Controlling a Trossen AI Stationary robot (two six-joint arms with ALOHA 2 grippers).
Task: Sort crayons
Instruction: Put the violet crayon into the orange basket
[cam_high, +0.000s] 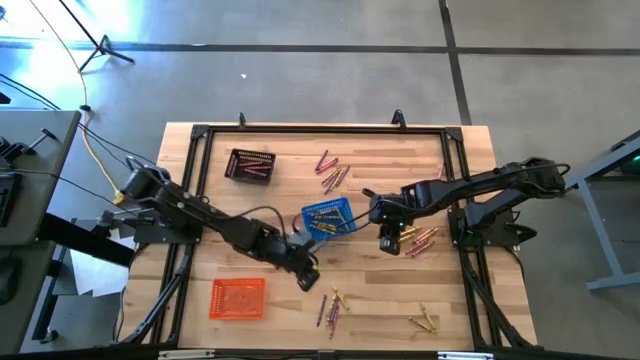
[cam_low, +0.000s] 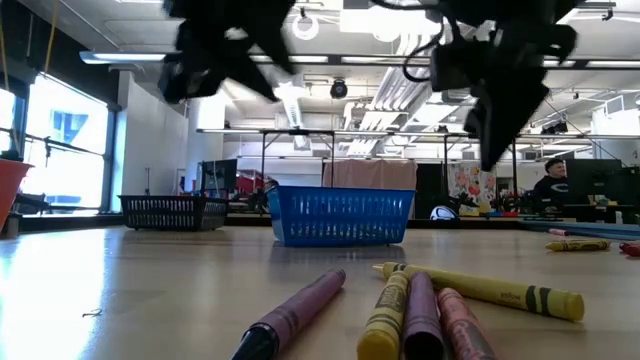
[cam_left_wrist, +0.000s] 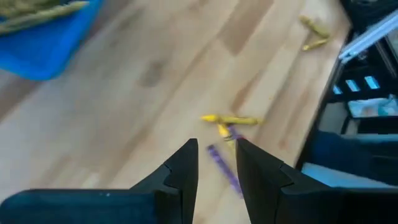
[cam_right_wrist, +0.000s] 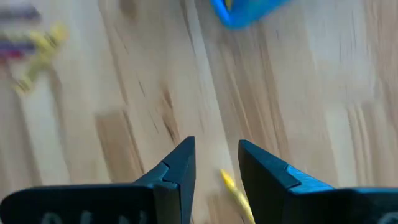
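Thin paper-wrapped wax crayons (cam_high: 331, 305) lie scattered on the wooden worktop (cam_high: 280, 300): light, stiff, snappable, best pinched mid-length. Left tool (cam_left_wrist: 216, 163) and right tool (cam_right_wrist: 216, 163) hover, fingers apart, empty.

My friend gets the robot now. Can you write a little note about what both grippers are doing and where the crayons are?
Left gripper: jaws open, empty, above bare table near the front crayons, just below the blue basket.
Right gripper: jaws open, empty, right of the blue basket, beside a crayon pile.
Done: yellow crayons are in the blue basket, red ones in the black basket. I see none in the orange basket.
Left: loose crayons behind the blue basket, at the right gripper, at the front middle, and front right.
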